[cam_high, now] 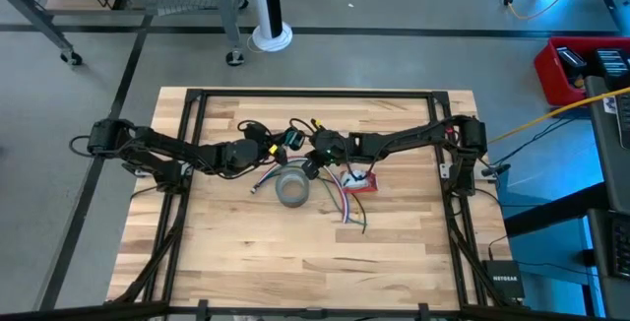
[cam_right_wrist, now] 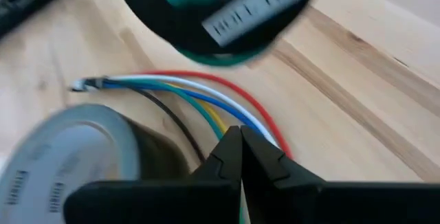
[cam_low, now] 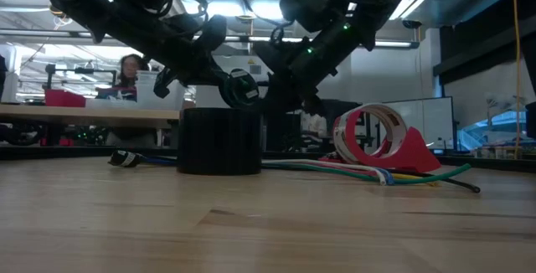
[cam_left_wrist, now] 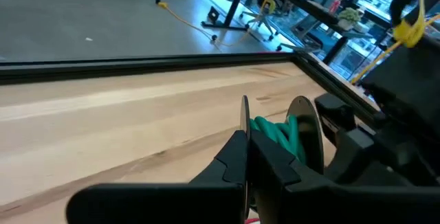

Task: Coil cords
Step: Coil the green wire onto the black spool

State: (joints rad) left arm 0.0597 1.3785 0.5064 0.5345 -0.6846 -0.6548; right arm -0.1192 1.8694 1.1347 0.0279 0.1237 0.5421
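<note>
Dark arms (cam_high: pixel 197 152) angled inward, seemingly unladen.

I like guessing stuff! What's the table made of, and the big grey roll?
The table looks like pale wood planks with a smooth finish: grain lines and board seams show. The grey tape roll looks like dull, cloth-like or plastic tape wound in layers; which one is unclear.

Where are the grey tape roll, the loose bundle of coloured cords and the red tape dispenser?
grey tape roll (cam_high: pixel 292 188), high view, its top rim.
coloured cords (cam_right_wrist: pixel 206 93), right wrist view, mid-bundle.
red tape dispenser (cam_low: pixel 410 151), low view, its red base.
</note>
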